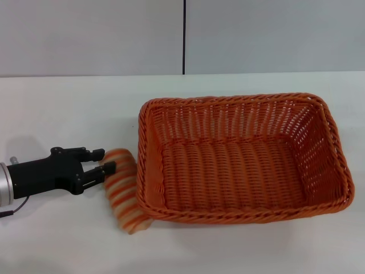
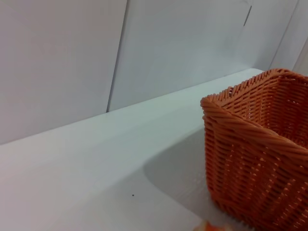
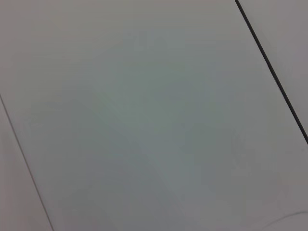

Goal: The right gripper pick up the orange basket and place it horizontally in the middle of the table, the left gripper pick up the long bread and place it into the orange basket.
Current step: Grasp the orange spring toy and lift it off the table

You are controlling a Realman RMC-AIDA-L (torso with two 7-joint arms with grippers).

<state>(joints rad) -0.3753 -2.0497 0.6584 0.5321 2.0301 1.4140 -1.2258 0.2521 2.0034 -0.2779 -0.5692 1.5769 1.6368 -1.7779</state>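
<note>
The orange basket sits on the white table, right of centre, with its long sides running left to right; its corner shows at the right of the left wrist view. The striped long bread lies along the basket's left end, with its near tip against the basket's front corner. A sliver of the long bread shows in the left wrist view. My left gripper reaches in from the left, closing on the bread's far end. The right gripper is out of view.
A grey panelled wall with a dark vertical seam stands behind the table; the right wrist view shows only such a wall. Bare tabletop lies to the left of and in front of the basket.
</note>
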